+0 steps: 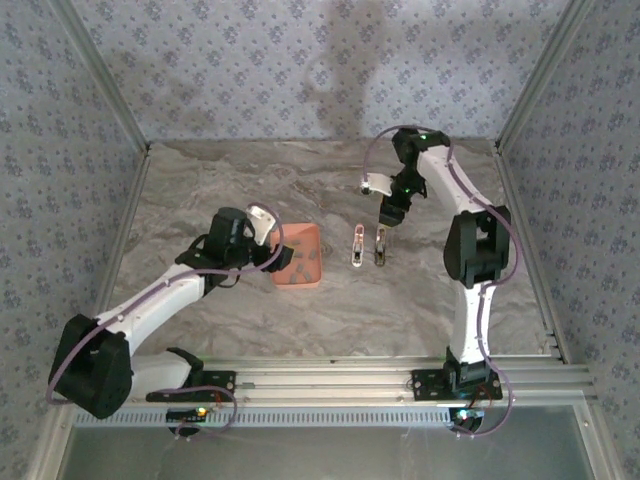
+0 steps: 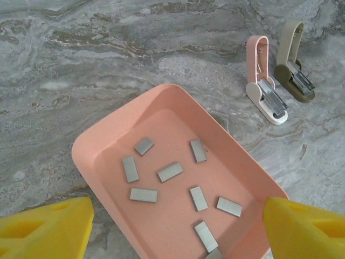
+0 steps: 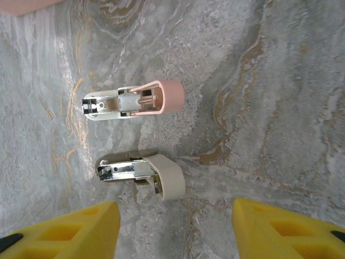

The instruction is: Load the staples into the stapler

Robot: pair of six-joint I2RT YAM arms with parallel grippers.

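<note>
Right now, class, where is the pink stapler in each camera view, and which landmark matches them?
Top external: pink stapler centre, right of the tray.
Left wrist: pink stapler upper right, beyond the tray.
Right wrist: pink stapler upper left of centre.
Landmark: the beige stapler beside it in every view.

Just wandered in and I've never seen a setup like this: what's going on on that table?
Two robot arms are at work on a table. The left arm hovers with open jaws over a salmon tray of loose staples, gripping nothing. The right arm hangs its jaws, also open and empty, above a pink stapler and a beige stapler, which lie flipped open side by side. No staple is picked up yet.
</note>
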